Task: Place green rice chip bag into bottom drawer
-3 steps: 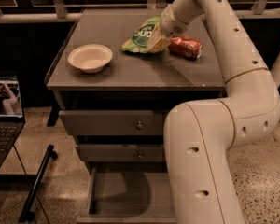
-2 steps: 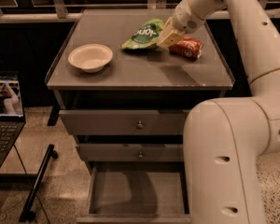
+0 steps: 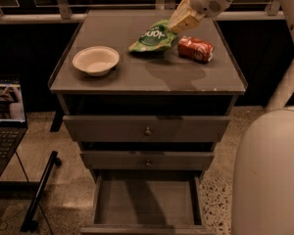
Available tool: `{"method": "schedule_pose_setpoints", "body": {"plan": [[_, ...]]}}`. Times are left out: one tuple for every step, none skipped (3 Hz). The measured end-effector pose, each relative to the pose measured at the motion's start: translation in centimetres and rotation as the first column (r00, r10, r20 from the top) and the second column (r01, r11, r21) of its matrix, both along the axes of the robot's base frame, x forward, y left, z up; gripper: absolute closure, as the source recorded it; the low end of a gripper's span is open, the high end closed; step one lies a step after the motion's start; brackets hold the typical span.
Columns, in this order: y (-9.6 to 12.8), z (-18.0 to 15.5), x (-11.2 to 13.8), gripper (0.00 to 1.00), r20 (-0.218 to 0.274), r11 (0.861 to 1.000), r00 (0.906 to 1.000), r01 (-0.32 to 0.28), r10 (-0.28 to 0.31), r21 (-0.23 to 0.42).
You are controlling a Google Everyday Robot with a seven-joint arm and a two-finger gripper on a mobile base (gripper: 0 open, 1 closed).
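Note:
The green rice chip bag [image 3: 153,36], glossy with a white round logo, is at the back middle of the cabinet top [image 3: 137,77]. My gripper [image 3: 179,24] comes in from the upper right and is opening above the bag's right edge. The bag rests on the cabinet top. The bottom drawer [image 3: 147,204] is pulled open at the foot of the cabinet, and its inside shows nothing in it.
A red can [image 3: 195,49] lies just right of the bag. A white bowl [image 3: 95,60] sits at the left of the top. Two shut drawers with knobs [image 3: 147,130] are above the open one. A laptop [image 3: 5,116] stands left; my arm's body [image 3: 269,175] fills the lower right.
The arm has swung up and to the right, out of the frame's middle. The gripper has risen above the bag. Bowl and red can have not moved.

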State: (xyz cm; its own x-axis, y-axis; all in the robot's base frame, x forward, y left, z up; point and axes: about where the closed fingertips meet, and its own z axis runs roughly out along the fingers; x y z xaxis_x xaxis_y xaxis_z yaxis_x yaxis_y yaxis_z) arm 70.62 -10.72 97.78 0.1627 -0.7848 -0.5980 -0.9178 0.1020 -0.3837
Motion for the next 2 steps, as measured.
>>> {"method": "schedule_pose_setpoints", "body": {"plan": [[0.0, -0.3, 0.2, 0.58, -0.004, 1.0, 1.0, 0.0, 0.0, -0.002], [0.5, -0.6, 1.4, 0.35, 0.022, 1.0, 0.9998, -0.003, 0.003, -0.022]]}}
